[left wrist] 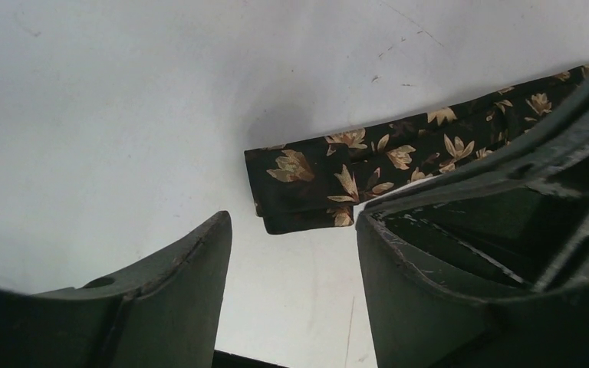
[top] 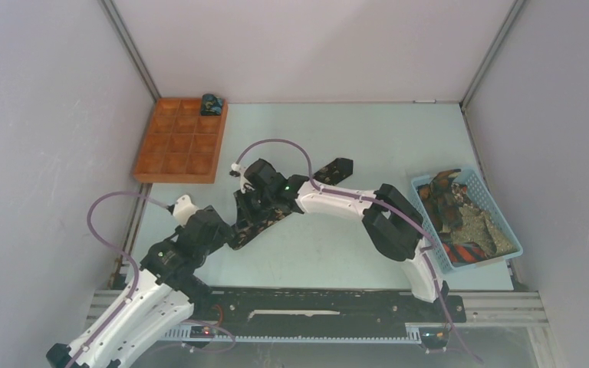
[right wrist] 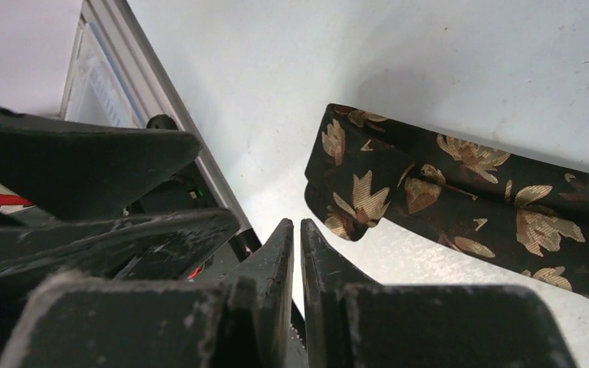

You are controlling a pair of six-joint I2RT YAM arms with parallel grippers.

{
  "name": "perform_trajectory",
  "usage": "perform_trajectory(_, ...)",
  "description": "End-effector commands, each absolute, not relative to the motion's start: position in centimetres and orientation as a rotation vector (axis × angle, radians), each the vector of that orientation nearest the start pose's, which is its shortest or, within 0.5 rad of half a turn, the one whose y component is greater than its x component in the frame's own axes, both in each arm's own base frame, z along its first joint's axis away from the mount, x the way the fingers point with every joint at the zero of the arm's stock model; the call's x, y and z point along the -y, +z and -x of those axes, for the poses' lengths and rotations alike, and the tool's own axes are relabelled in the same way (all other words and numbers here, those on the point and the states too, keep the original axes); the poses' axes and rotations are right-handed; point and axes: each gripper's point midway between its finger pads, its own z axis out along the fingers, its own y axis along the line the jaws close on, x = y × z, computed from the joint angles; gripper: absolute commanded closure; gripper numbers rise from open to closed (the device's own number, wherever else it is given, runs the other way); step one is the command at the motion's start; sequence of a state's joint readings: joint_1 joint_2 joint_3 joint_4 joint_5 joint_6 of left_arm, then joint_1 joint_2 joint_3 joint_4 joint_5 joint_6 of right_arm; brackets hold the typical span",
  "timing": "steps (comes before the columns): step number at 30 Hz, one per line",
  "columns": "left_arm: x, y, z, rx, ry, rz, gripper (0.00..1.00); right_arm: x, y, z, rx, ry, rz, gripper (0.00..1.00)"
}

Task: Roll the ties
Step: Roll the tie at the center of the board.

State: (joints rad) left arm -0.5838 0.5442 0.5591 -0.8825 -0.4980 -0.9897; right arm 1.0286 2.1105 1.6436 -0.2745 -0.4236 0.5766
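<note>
at the far left, an orange tray [top: 180, 140] of small compartments sits on the table [top: 399, 138]. one rolled tie [top: 212, 103] rests in its far right corner compartment.

nearer the middle, the left gripper [left wrist: 293, 228] hangs low over the table with its fingers [left wrist: 176, 284] spread apart and nothing between them. the end of the leaf-print tie [left wrist: 330, 176] lies flat just beyond the fingertips, black with tan leaves, and this end is folded back on itself. whether the fingertips touch the cloth cannot be told.

from the overhead view the leaf-print tie runs slantwise across the table, passing under the right gripper; its far end [top: 336, 169] shows beyond the right arm.

the right gripper [right wrist: 297, 226] is just beside the same folded end, its two fingers [right wrist: 272, 261] drawn together with only a thin slit between them, gripping nothing. the tie lies just to the side of the tips, not between them. the left gripper's finger shows close beside it in the right wrist view.

at the far right, a blue basket [top: 506, 230] holds a heap of ties [top: 449, 207] in mixed patterns, well apart from both grippers.
</note>
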Motion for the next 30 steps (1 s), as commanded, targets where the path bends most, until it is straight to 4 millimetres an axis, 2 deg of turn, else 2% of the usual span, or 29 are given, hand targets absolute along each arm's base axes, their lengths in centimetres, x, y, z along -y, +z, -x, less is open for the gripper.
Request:
perform_trajectory(1,4.8,11.6,-17.8,-2.15,-0.208,0.759,0.34,-52.5,11.0,-20.1,-2.468,1.24,0.819,0.89)
perform_trajectory(17,4.7,11.3,-17.5,-2.157,-0.212,0.778,0.35,-53.4,8.9,-20.5,-2.493,1.226,0.839,0.89)
perform_trajectory(30,5.0,10.4,-17.5,-2.191,-0.196,0.775,0.36,-52.0,6.5,-20.7,-2.549,1.194,0.813,0.89)
